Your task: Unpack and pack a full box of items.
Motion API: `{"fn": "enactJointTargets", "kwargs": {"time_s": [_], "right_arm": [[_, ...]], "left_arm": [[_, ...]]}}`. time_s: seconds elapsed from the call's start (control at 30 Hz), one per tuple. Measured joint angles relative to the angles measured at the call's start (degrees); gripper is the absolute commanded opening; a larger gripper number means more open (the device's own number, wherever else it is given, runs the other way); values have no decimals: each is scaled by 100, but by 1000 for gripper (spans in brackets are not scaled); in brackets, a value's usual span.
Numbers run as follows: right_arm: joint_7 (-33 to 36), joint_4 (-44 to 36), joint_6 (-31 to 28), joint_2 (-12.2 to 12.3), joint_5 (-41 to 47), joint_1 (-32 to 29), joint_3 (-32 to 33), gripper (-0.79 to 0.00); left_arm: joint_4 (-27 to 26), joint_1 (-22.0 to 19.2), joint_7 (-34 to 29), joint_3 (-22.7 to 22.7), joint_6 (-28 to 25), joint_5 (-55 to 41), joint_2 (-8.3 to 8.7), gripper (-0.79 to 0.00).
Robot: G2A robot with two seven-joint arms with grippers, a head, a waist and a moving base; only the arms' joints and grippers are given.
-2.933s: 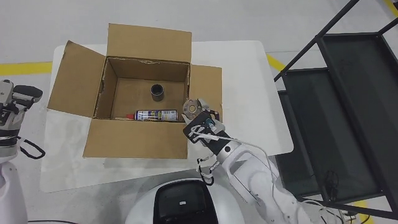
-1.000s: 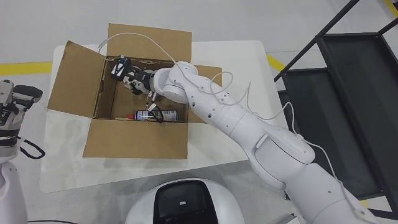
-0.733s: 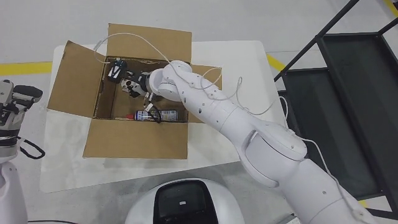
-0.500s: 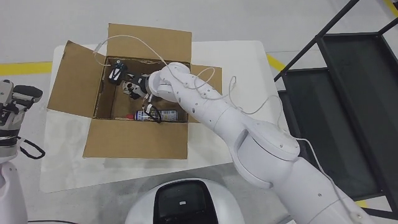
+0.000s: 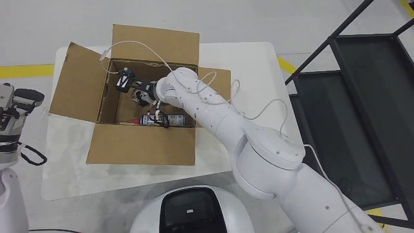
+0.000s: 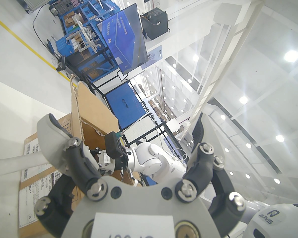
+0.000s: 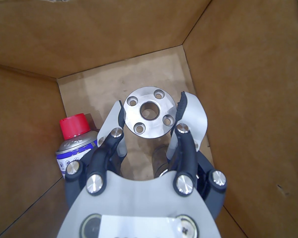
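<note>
The open cardboard box (image 5: 142,144) stands in the middle of the white table (image 5: 259,97). My right gripper (image 5: 131,85) is inside it near the left wall, shut on a round metal flange (image 7: 149,112) with several bolt holes; its fingers (image 7: 190,115) press on the disc's opposite edges above the box floor (image 7: 96,87). A spray can (image 5: 165,120) with a red cap (image 7: 74,125) lies along the front wall. A dark metal cylinder (image 7: 160,154) sits under the gripper. My left gripper (image 6: 124,125) is open and holds nothing, off the table's left edge (image 5: 19,103).
The box flaps (image 5: 74,81) are folded outward on all sides. A black metal rack (image 5: 362,103) stands to the right of the table. A white cable (image 5: 139,46) from the right arm loops over the back of the box.
The right arm carried the flange from above the box's right flap into the box and across to its left side. The left arm has stayed still.
</note>
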Motion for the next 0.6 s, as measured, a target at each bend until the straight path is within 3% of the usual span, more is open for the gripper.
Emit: {"fn": "enactJointTargets", "kwargs": {"time_s": [0.43, 0.47, 0.53, 0.6], "right_arm": [[95, 275, 131, -122, 180, -4, 114, -785], [95, 275, 131, -122, 180, -4, 114, -763], [95, 275, 131, -122, 180, -4, 114, -480], [94, 275, 131, -122, 180, -4, 114, -403]], "left_arm": [[0, 0, 0, 0, 0, 0, 0, 0], [0, 0, 0, 0, 0, 0, 0, 0], [0, 0, 0, 0, 0, 0, 0, 0], [0, 0, 0, 0, 0, 0, 0, 0]]}}
